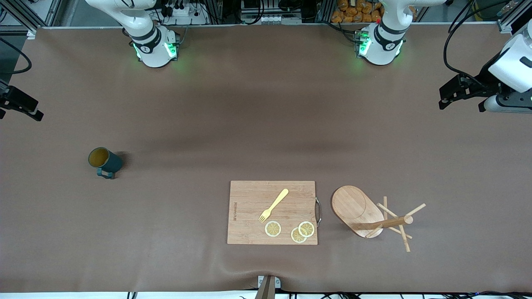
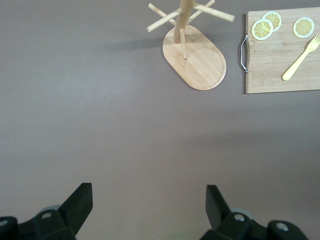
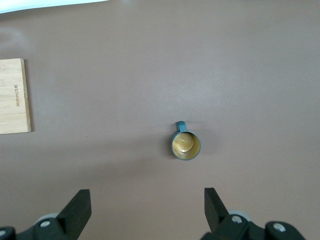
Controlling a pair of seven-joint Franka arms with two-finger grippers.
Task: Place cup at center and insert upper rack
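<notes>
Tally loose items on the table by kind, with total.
cup: 1
mug tree: 1
cutting board: 1
fork: 1
lemon slices: 3
Total: 7

setting: robotics lab | evidence: two white arm bases (image 1: 154,47) with green lights are bolted along the edge of a brown-covered tabletop (image 1: 249,116) | aluminium framing (image 1: 25,18), cables and a power strip (image 1: 183,9) are seen at that edge
</notes>
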